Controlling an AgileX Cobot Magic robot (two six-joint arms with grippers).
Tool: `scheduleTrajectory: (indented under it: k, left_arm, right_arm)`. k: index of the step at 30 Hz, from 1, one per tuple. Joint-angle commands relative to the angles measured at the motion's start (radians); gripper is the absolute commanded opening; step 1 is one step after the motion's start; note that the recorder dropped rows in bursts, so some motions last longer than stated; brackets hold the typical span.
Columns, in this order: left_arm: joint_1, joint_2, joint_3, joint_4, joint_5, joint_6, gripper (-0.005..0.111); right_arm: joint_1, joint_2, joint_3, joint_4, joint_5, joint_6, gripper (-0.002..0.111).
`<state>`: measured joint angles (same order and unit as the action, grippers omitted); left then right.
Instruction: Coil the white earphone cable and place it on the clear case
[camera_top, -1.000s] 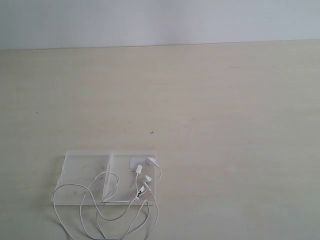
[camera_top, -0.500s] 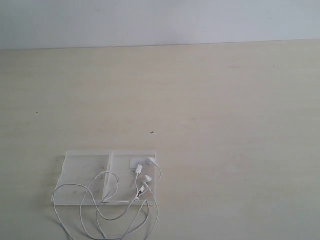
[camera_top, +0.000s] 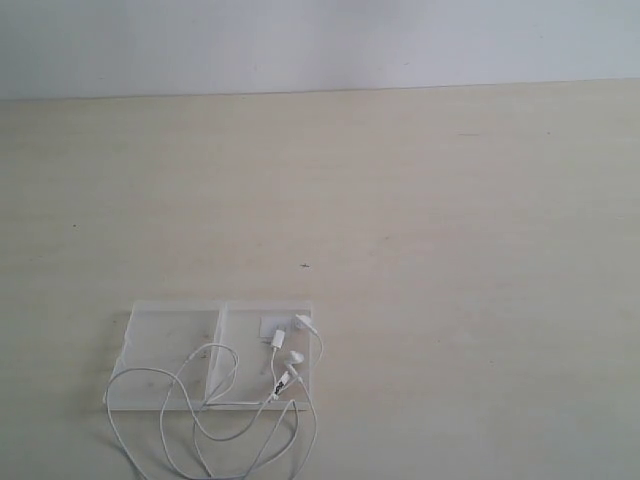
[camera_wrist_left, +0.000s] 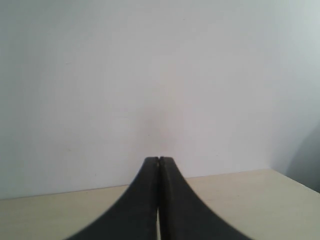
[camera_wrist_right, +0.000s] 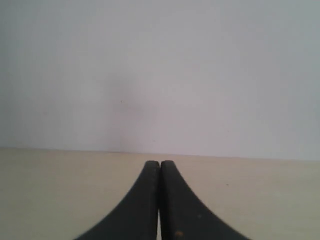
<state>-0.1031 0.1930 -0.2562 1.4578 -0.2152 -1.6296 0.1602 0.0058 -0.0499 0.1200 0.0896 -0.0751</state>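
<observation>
Found cable (camera_top: 296, 354) lying in loose, uneven loops at the near left of the table (camera_top: 450, 250), not gathered into a coil. Noted 2 earbuds (camera_top: 303, 321) and a small inline piece (camera_top: 277, 341) resting over the right half of the case (camera_top: 165, 335), just beside a white square label (camera_top: 270, 324) inside that half. Traced the wire across both halves, off the near edge onto bare table, and down to the lower border of the exterior view, cut off there. Found case opened flat on the table, 2 clear halves side by side.

Checked left gripper (camera_wrist_left: 159, 161): black jaws pressed tip to tip, nothing between them, raised above the table and facing the wall (camera_top: 320, 45). Checked right gripper (camera_wrist_right: 160, 163): same condition, jaws fully together, nothing gripped. Could not tell from the wrist views how far either stands from the case.

Inspected surface: pale cream, matt, faint straight grain, 1 small dark speck (camera_top: 304, 265) beyond the case toward the middle. Inspected room: plain pale grey-white wall meeting the far table edge in a straight line. Noted grey shading at 1 border of the left wrist view, nature unclear.
</observation>
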Motion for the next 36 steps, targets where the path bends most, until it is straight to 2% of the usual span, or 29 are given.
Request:
scheduleTrajectory:
  k: [1,28,32,36]
  left_arm:
    - [-0.006,0.002,0.001,0.003,0.000,-0.001,0.000]
    - [-0.006,0.002,0.001,0.003,0.000,-0.001,0.000]
    - [-0.019,-0.024,0.007,0.134,0.009,0.056,0.000]
    - [-0.019,-0.028,0.039,0.134,0.058,0.084,0.000]
  right_arm:
    - [0.005,-0.006,0.050,-0.005,-0.047,-0.008,0.000]
    - [-0.004,-0.006,0.050,0.006,-0.032,-0.006,0.000]
    - [-0.004,-0.006,0.050,0.006,-0.032,-0.006,0.000]
    - [-0.004,-0.006,0.050,0.006,-0.032,-0.006,0.000]
